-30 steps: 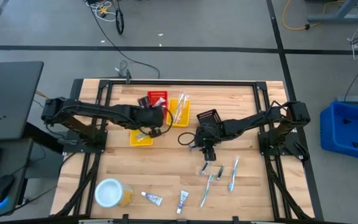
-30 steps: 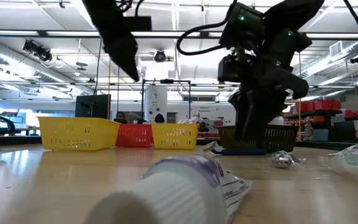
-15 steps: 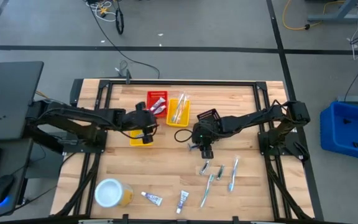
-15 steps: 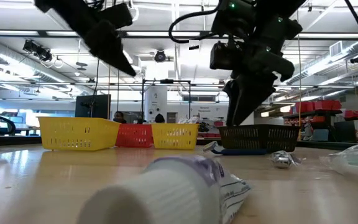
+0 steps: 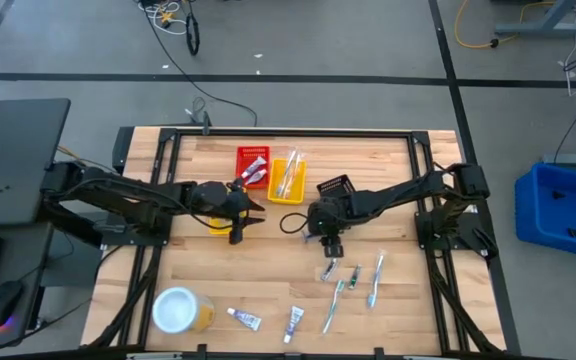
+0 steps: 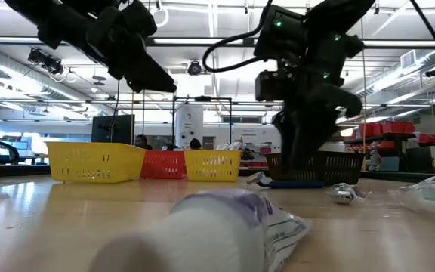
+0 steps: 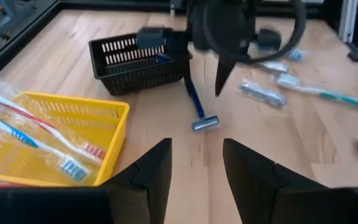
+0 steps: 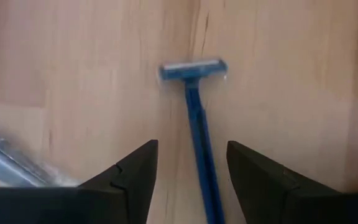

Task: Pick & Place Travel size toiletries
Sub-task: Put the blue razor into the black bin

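The right claw (image 5: 330,247) hovers low over the blue razor (image 8: 194,118) near the worktop's middle, fingers wide and empty (grasp seemingly next), while the left claw (image 5: 238,232) hangs part-open, having drawn back from the yellow basket (image 7: 55,140).

Red basket (image 5: 253,163), two yellow baskets (image 5: 288,180), black basket (image 5: 335,186), white-lidded yellow container (image 5: 180,310) on wooden table (image 5: 418,310).

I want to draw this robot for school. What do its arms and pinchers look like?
Draw two thin black arms made of jointed sections. A black cable loops beside the right arm, and a small green light glows on it. The left gripper and the right gripper each have two flat, dark, wedge-shaped fingers. No lettering or stickers are visible on them.
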`<state>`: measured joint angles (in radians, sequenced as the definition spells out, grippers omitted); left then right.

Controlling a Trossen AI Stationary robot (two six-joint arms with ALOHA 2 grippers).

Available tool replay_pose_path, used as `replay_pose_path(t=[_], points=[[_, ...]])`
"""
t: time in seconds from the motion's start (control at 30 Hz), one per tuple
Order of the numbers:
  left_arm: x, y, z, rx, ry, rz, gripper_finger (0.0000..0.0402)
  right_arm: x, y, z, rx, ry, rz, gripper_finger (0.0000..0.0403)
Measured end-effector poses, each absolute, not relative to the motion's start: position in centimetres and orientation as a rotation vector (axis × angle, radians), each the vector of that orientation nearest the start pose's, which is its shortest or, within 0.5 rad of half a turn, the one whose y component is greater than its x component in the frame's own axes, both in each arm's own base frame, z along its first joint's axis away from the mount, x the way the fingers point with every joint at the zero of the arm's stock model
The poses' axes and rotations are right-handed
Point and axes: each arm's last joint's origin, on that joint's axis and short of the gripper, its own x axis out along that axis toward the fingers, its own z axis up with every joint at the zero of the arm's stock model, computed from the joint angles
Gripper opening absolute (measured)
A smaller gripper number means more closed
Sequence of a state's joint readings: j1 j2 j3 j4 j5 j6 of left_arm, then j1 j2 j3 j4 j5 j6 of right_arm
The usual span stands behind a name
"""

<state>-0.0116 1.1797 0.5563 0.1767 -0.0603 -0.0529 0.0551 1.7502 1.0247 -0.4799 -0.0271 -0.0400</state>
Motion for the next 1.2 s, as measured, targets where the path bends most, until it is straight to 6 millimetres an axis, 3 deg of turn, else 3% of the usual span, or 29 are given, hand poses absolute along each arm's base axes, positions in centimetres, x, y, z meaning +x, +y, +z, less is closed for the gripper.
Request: replay_pose_path(t=[0.37,0.6,0.8,1.2], points=[[23.8,0.0,20.6,-0.076,0.442,0.102,0.0153,32.3,0.6,14.9,-0.041,1.239,0.080,0.0195],[23.8,0.0,20.6,-0.095,0.442,0.108,0.0153,32.2,0.7,13.5,-0.042,1.270,0.143,0.0189],[23.8,0.0,20.6,-0.108,0.442,0.111,0.0153,32.3,0.7,13.5,-0.048,1.255,0.148,0.0179],[23.8,0.0,20.6,-0.117,0.441,0.113,0.0153,32.4,0.7,13.5,-0.071,1.242,0.164,0.0079]])
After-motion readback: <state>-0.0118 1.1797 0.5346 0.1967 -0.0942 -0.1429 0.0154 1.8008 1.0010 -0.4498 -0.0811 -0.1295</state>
